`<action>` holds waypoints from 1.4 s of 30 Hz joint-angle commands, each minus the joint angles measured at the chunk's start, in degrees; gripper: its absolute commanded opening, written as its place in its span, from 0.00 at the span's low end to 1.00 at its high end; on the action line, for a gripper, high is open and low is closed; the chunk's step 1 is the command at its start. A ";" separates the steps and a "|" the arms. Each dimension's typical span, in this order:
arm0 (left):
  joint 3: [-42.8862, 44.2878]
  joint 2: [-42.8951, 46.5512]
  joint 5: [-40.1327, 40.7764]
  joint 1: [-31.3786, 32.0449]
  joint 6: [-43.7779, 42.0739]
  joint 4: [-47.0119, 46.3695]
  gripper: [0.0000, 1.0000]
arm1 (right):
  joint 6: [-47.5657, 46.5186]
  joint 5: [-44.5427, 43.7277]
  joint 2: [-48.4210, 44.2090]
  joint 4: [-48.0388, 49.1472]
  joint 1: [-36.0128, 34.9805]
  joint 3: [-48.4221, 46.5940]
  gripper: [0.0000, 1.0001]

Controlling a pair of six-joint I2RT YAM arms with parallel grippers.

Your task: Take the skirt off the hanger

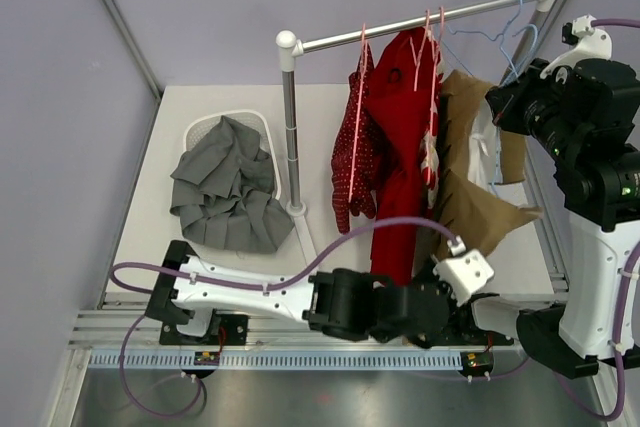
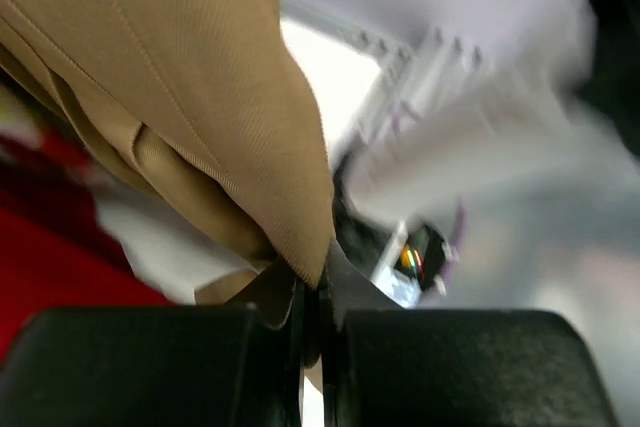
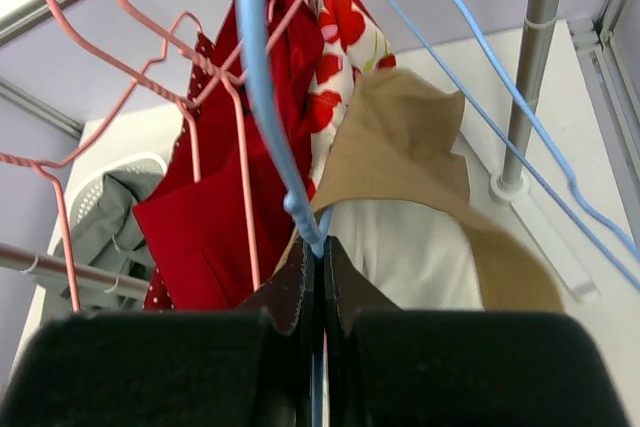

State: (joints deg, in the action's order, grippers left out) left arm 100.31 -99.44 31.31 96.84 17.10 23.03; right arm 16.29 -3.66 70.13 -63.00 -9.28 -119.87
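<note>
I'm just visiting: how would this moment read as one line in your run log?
left gripper: shut on tan skirt edge | right gripper: shut on blue hanger | status: removal not yet done

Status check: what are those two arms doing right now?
Left pincer shut on tan skirt hem. Right pincer shut on blue hanger. Skirt not yet off. Red clothes close beside.

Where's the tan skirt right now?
Top view: the tan skirt hangs right of the red garment near the rail's right end, its lower hem pinched in the left tool.
</note>
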 commanded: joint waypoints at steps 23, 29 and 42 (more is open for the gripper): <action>26.67 -17.62 4.91 -13.50 13.21 23.64 0.00 | 2.25 -0.47 -7.56 0.52 -0.30 -1.58 0.00; 18.19 -11.76 5.86 -10.81 14.36 26.03 0.00 | 1.46 -1.09 -1.50 1.65 -0.30 -8.79 0.00; 8.41 4.34 20.89 19.43 52.90 61.21 0.00 | -1.61 -3.02 13.53 13.43 -0.30 -12.21 0.00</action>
State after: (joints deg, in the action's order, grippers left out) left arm 108.14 -100.60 44.23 116.46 53.74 68.71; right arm 16.75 -4.71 82.30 -54.83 -9.65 -129.49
